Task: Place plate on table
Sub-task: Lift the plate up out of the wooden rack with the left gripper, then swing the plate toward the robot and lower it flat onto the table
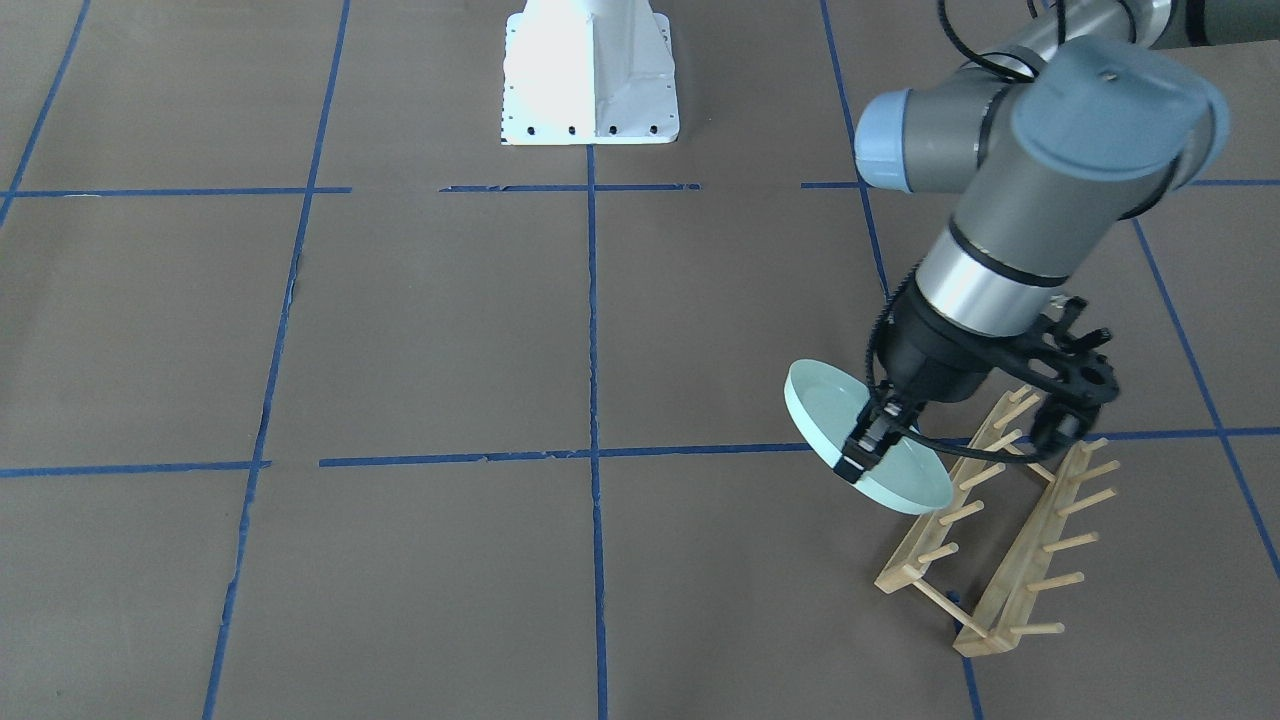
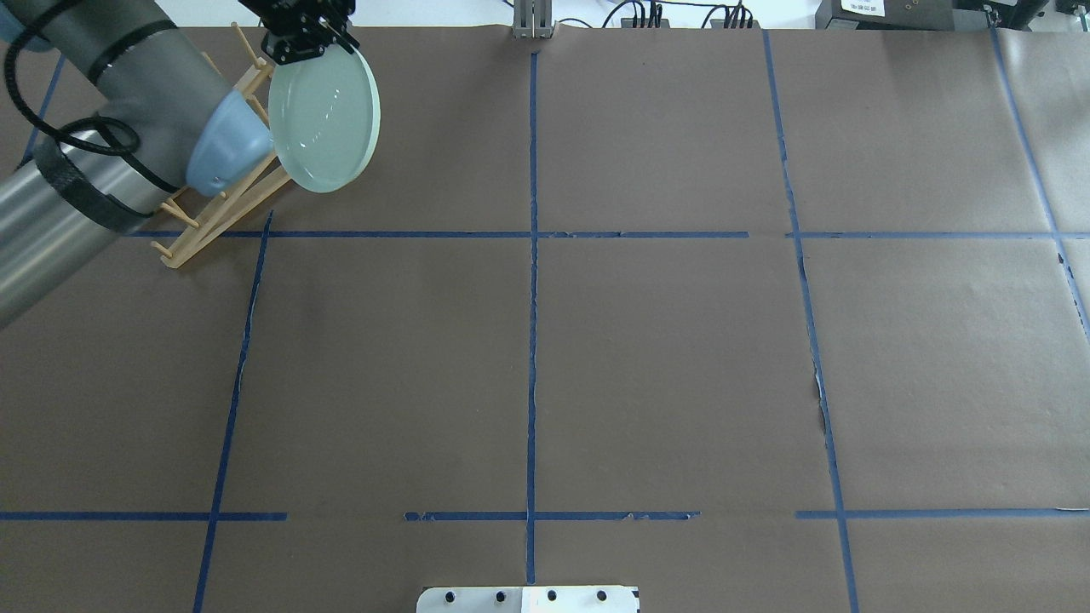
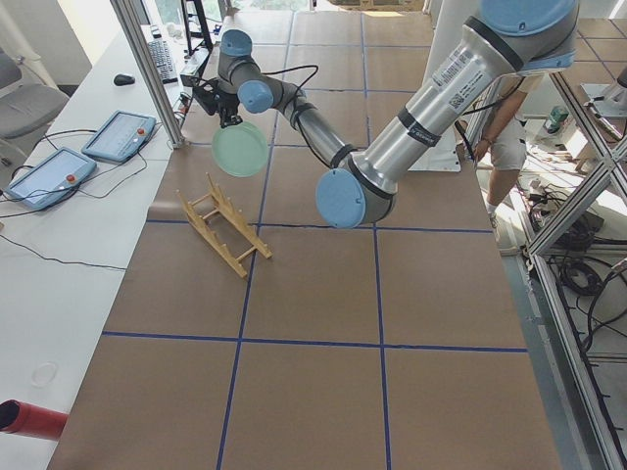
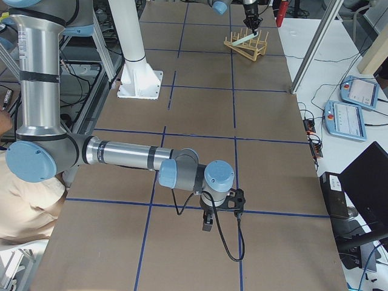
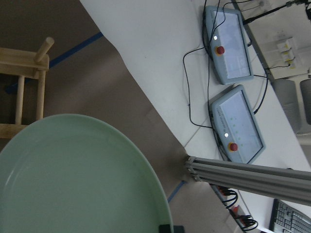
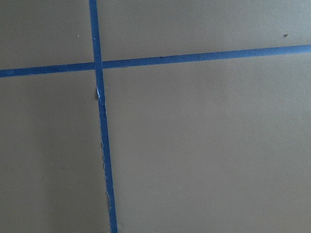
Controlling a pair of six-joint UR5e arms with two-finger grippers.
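Left claw (image 1: 858,455) is clenched on the rim of the round, pale mint-green shallow plate (image 2: 324,119), pinching it at one edge so the dish hangs tilted in the air, its hollow face turned up and to the side. It sits just beside the pale wooden peg rack (image 1: 1028,560) and, as far as the side view shows, is lifted free of the pegs. For a clean placement, the plate should first travel sideways over open brown paper-covered worktop (image 1: 450,330) with its blue tape grid, well apart from the rack, so the low edge cannot catch a peg. The wrist then needs to roll until the rim is level, followed by a slow descent. Letting go only once the base lies flat should prevent a drop onto one edge and a wobble. Right claw (image 4: 206,225) hovers low over the worktop far away; whether it is released or clenched I cannot tell.
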